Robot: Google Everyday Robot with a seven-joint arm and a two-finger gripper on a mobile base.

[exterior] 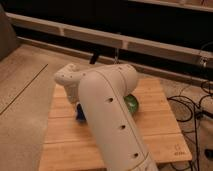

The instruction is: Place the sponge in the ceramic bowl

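Note:
My white arm (pixel 107 115) fills the middle of the camera view and reaches left over the wooden table (pixel 160 125). Its wrist (pixel 70 77) bends down at the table's left side. The gripper (pixel 79 108) hangs under the wrist, mostly hidden by the arm. A small patch of the blue sponge (pixel 80 116) shows right below it, at the arm's left edge; I cannot tell whether it is held or lies on the table. The green ceramic bowl (pixel 131 104) peeks out from behind the arm on the right, about mid-table.
The table is a light wood slab with floor on the left and right. Black cables (pixel 197 107) lie on the floor at the right. A dark wall with a pale rail (pixel 150 47) runs along the back.

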